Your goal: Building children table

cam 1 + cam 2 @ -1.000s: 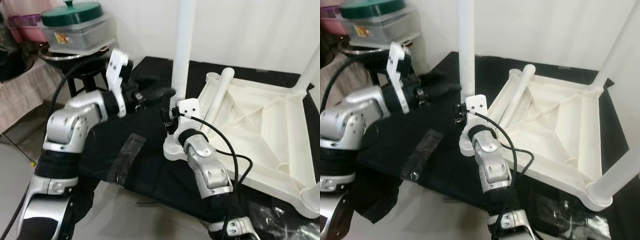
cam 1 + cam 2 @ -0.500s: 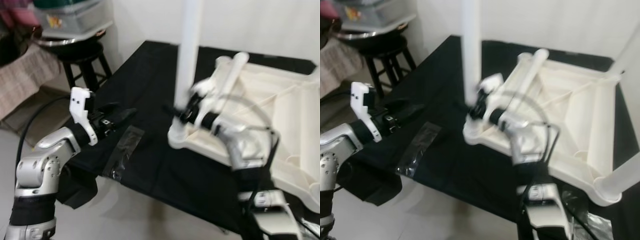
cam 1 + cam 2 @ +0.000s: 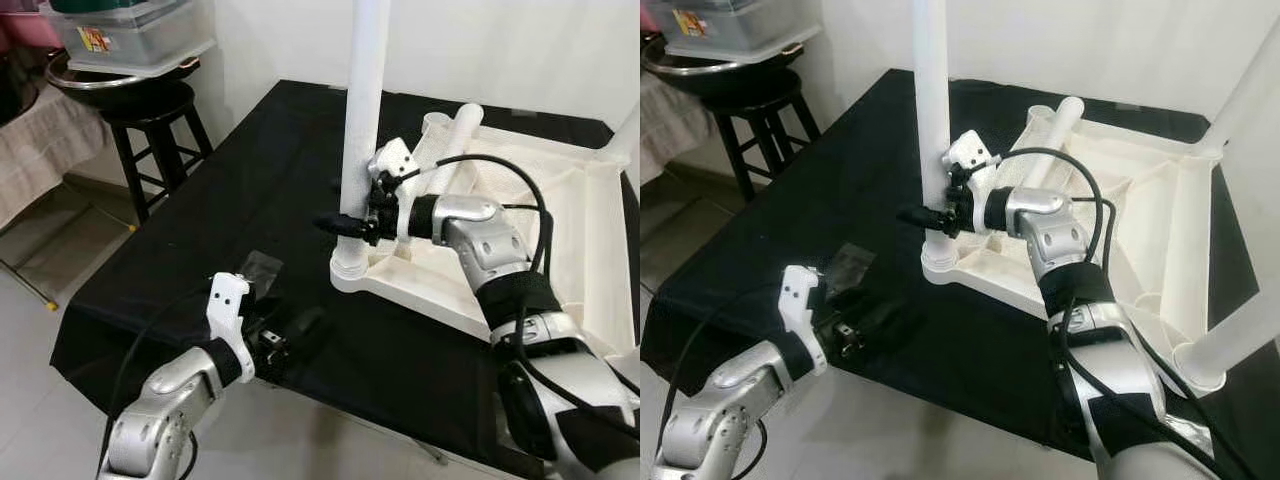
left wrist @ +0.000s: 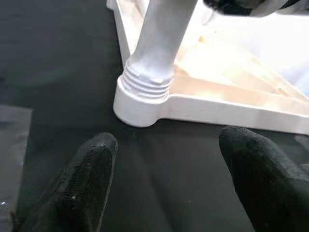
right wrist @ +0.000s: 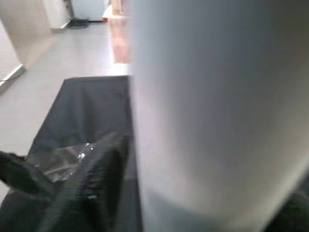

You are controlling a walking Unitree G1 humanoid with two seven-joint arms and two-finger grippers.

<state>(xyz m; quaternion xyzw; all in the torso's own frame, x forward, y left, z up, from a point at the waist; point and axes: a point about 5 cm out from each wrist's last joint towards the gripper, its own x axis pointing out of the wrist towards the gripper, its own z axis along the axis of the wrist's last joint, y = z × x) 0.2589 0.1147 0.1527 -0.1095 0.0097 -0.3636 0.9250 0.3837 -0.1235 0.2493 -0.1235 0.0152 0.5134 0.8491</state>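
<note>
Upturned white plastic table top (image 3: 560, 230) lying on black-draped bench (image 3: 250, 170), underside ribs facing up; one white leg (image 3: 362, 120) standing upright in near-left corner socket (image 3: 352, 275), exposed threads visible just above the socket in left wrist view, so judged not fully screwed home. Second leg (image 3: 452, 140) lying loose across the ribs behind; further legs upright at far-right and near-right corners

Judged light, hollow, stiff moulded plastic: smooth and rather slippery round tube, unlikely to crush, prone to turning inside a loose pinch. Best held low on the shaft, just above the threads, fingers square on opposite sides for twisting; higher up, more wobble likely

Right claw (image 3: 352, 222) reaching in from the table-top side, fingers straddling the standing leg low down, one fingertip poking out past its left side; right wrist view showing the white tube between dark fingers, closed around the leg as far as can be judged

Left claw (image 3: 295, 332) low over the bench's near edge, near a clear plastic wrapper (image 3: 258, 268), fingers spread wide and empty, aimed at the socket and apart from it

Stool (image 3: 150, 120) carrying a lidded box (image 3: 125, 40) standing beyond the bench's left corner
</note>
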